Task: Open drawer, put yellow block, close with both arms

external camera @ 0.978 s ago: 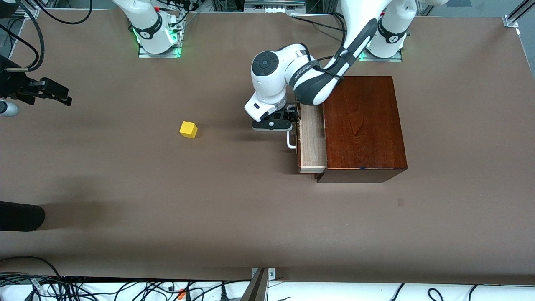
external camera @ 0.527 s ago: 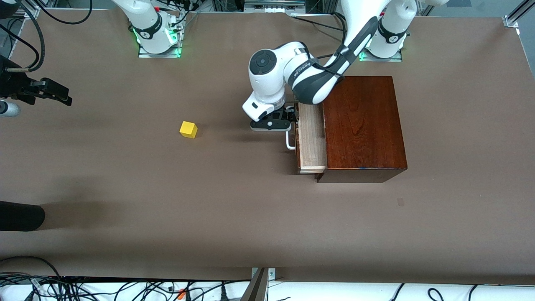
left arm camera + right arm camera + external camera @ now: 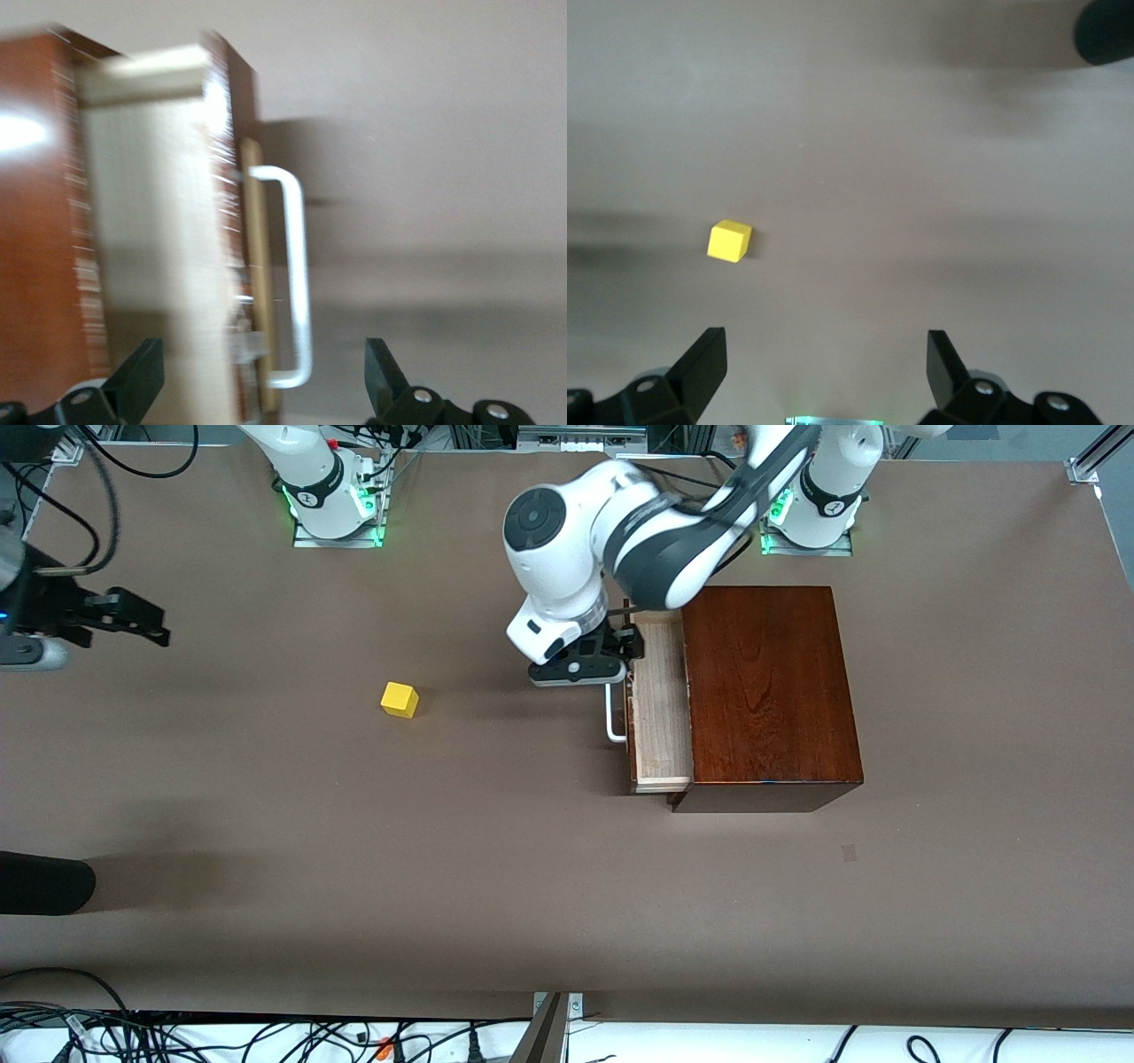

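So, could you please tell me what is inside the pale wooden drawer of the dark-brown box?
The visible part of the pale wooden drawer shows only bare wood; the left gripper covers one end, and the rest is hidden in the dark-brown box.

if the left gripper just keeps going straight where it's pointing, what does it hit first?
Probably the drawer's white handle: the open left gripper straddles it and the drawer front, though depth is unclear.

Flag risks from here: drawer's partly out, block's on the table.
1. The drawer shows only a narrow strip of tray; the yellow block may catch the wooden box edge when dropped in.
2. The left gripper, open, sits over the handle, possibly blocking the right arm's approach.
3. The right gripper, open, is well off the block.
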Controlling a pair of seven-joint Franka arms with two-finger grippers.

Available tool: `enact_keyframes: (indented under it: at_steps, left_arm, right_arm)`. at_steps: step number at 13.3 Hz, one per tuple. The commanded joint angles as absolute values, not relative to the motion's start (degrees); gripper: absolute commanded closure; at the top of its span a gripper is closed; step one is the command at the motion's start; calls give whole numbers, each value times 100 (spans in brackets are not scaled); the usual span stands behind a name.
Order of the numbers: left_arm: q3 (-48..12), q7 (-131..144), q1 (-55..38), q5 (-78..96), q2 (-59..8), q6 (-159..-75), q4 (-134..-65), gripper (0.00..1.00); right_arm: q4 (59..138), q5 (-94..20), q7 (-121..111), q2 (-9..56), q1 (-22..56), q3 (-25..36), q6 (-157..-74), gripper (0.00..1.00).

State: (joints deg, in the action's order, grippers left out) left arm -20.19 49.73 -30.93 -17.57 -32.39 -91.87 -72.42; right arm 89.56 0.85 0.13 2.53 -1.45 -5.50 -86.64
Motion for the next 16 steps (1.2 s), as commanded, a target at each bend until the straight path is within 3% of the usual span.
enact_keyframes:
  at_steps: [1, 5, 7, 12, 16]
  left_arm:
    - [-2039, 4037, -2428, -1294, -2945, -8719, -6961, 0]
    - [-2039, 3016, -1505, -1046, -2445, -8438, -6970, 0]
    - [-2030, 2569, -1048, -871, -2225, -8333, -6978, 0]
    - [-2039, 1050, 139, -492, -1873, -8043, -6996, 0]
    - [-1995, 300, 711, -448, -1731, -7665, -6987, 0]
  right_arm:
    - [8965, 88, 830, 141, -185, -1193, -8552, 0]
    - [9026, 114, 2493, 263, -141, -2213, -8683, 0]
    - [9306, 88, 2802, 369, 52, -2276, -9007, 0]
    - [11404, 53, 2927, -69, 53, -2276, -10789, 0]
    - [12926, 44, 3531, 43, 61, -2285, -12915, 0]
